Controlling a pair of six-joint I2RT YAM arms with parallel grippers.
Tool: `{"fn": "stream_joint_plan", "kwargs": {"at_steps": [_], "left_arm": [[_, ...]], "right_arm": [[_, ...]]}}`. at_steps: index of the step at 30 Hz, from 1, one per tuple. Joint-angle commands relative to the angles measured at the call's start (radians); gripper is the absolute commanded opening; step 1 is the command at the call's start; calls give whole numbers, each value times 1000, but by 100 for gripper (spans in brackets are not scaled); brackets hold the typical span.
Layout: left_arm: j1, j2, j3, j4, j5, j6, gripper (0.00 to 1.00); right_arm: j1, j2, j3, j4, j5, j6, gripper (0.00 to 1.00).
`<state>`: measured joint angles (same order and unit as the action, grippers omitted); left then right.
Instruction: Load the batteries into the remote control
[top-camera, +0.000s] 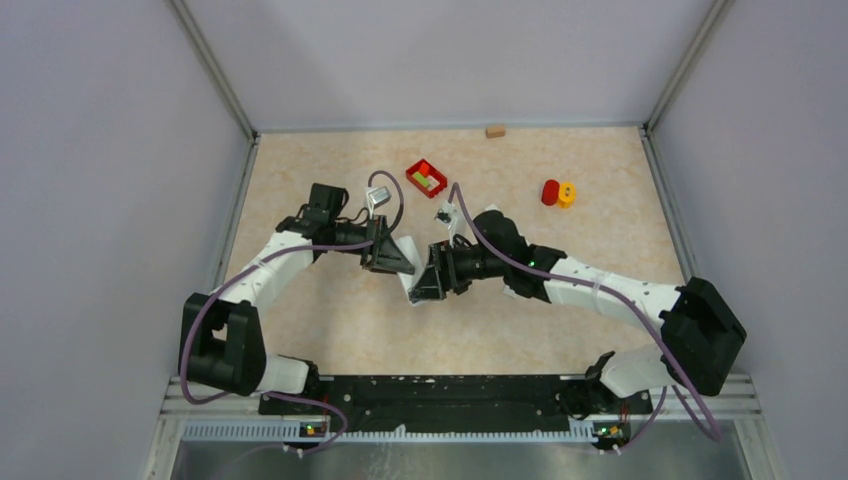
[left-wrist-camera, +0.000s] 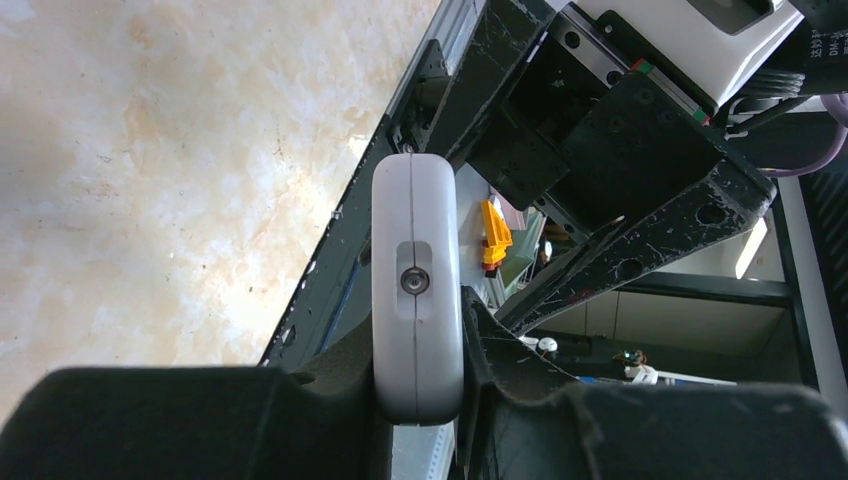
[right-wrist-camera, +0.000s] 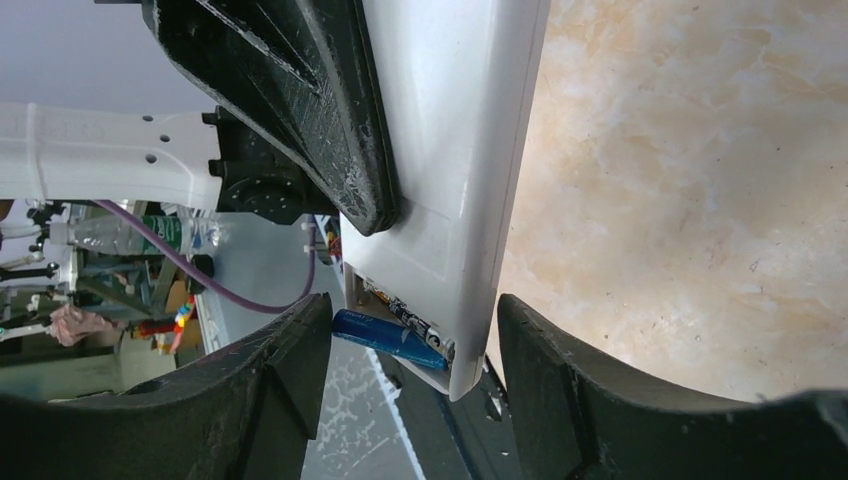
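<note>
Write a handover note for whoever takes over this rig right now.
Left gripper: shut on the white remote control.
Right gripper: jaws apart, astride the remote's open end.
Batteries: the blue battery sticks partly out of that end; a second cell seems seated beside it.
Done: apparently one cell in.
Left: seat the blue battery; any other cells are not identifiable here.
</note>
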<state>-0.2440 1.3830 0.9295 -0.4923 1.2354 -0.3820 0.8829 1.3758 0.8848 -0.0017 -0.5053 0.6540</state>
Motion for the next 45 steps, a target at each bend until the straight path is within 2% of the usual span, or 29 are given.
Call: {"fn": "stream_joint_plan", "kwargs": {"at_steps": [1, 12, 23, 27, 31, 36, 45], "left_arm": [[-3, -29, 38, 2, 29, 15, 0], [-3, -34, 36, 0, 32, 14, 0], [-3, -41, 37, 9, 48, -9, 0], [-3, -39, 34, 9, 47, -9, 0], [-3, -39, 32, 6, 45, -6, 0], [-3, -41, 30, 4, 41, -2, 0], [-3, -42, 36, -8, 36, 9, 0]], "right_arm": [[8, -2, 44, 16, 17, -20, 60], [7, -7, 13, 73, 28, -29, 45], [9, -50, -91, 234, 46, -107, 30], [11, -76, -126, 276, 70, -141, 27], [9, -75, -95, 219, 99, -132, 32], [9, -71, -66, 173, 93, -67, 49], [-1, -92, -63, 184, 88, 10, 57]]}}
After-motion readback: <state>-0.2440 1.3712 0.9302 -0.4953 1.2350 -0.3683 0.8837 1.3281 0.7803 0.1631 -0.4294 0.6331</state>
